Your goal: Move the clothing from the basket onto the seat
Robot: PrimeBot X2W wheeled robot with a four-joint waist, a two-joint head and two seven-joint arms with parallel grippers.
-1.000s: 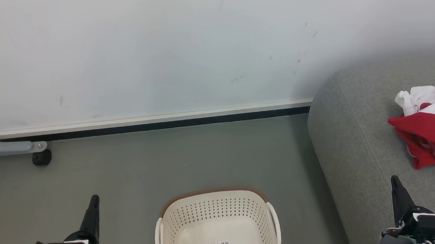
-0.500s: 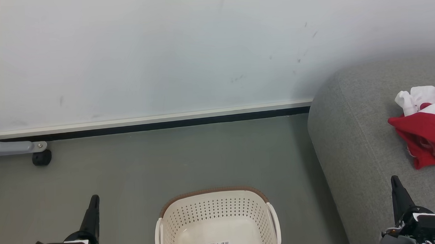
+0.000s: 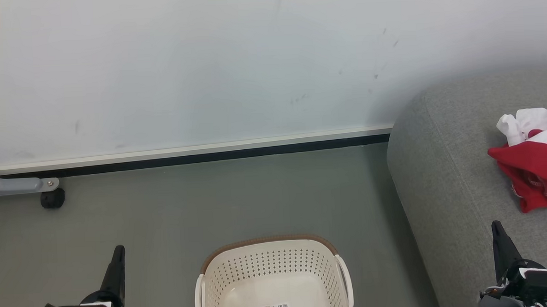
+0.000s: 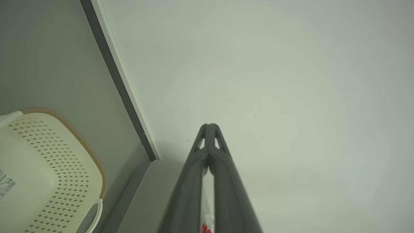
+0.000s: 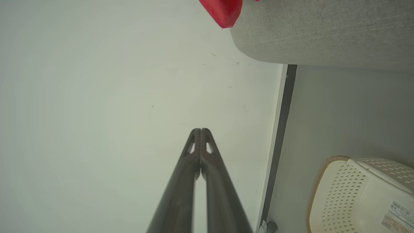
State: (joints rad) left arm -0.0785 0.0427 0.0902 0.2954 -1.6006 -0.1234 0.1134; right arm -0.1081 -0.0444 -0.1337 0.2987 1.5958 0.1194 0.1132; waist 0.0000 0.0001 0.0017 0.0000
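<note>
The red clothing [image 3: 539, 169] with white stripes and a small white piece lies bunched on the grey seat [image 3: 445, 178] at the right; a red corner of the clothing [image 5: 223, 11] hangs over the seat [image 5: 323, 32]. The cream basket [image 3: 271, 264] with a brown rim stands on the floor at the bottom centre, with nothing but a barcode sticker on its floor; the basket [image 4: 64, 168] and basket [image 5: 355, 191] show the same. My left gripper [image 3: 118, 250] is shut at the lower left with nothing in it, and my right gripper [image 3: 496, 227] is shut over the seat's front, its tips touching.
A pale wall [image 3: 205, 69] with a white and black skirting [image 3: 186, 155] runs behind the grey floor [image 3: 211, 207]. A grey frame leg with a black castor [image 3: 52, 198] stands at the far left.
</note>
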